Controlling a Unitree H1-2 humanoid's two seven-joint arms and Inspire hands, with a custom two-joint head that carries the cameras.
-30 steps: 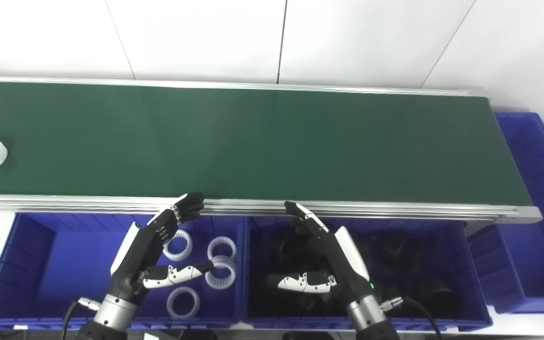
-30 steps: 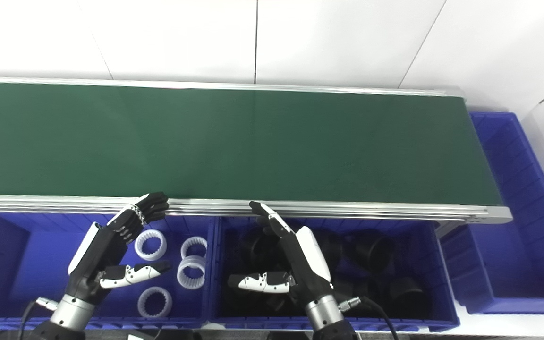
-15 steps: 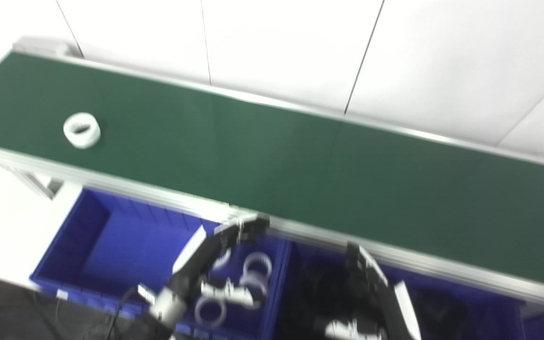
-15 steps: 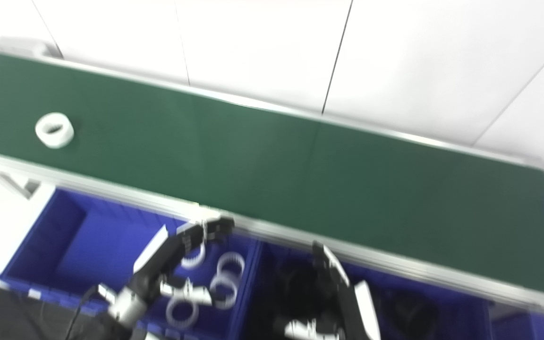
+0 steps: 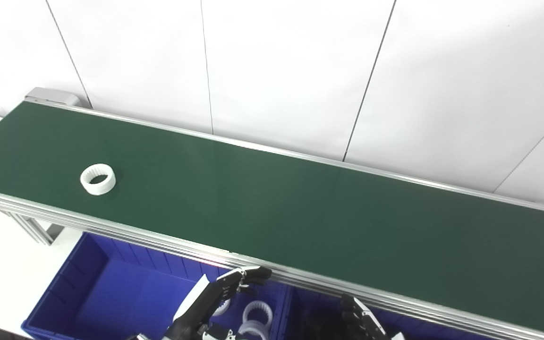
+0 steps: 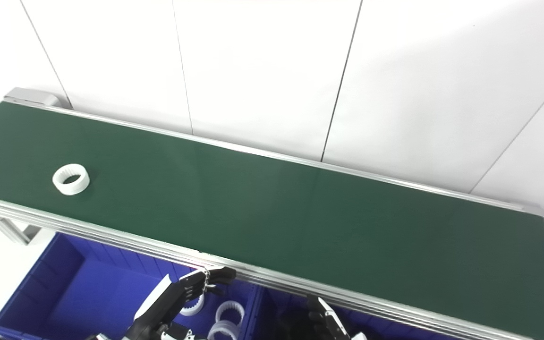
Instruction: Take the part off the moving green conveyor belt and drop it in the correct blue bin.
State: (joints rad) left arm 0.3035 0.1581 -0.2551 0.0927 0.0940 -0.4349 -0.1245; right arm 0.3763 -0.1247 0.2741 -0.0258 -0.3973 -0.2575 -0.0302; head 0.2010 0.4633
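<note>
A long green conveyor belt (image 5: 300, 208) ran diagonally across the scene, from the upper left down toward the lower right, framed by silver aluminium rails and backed by a white panelled wall (image 5: 291, 71). A single white ring-shaped part (image 5: 97, 179) lay on the belt near its left end, close to the near rail, with bare belt on every side and nothing between it and the robot's side of the belt. The ring lay flat, its round opening facing up, with small teeth visible around the inner wall; being circular, it showed no long axis. Below the near rail sat a blue bin (image 5: 111, 293) holding several similar white toothed rings (image 5: 257, 312), and just to its right was a second blue bin (image 6: 395, 330) with dark contents that were too cut off to identify. The left hand (image 5: 215, 300) rose from the bottom edge over the bin of white rings, fingers stretched out and apart toward the rail, holding nothing, its fingertips just below the rail's edge. The right hand (image 5: 361, 323) only just entered at the bottom edge over the dark bin; its fingers pointed up and looked spread with nothing in them, though most of the hand was out of view. Both hands were well apart from the ring on the belt, which sat far to their left.
</note>
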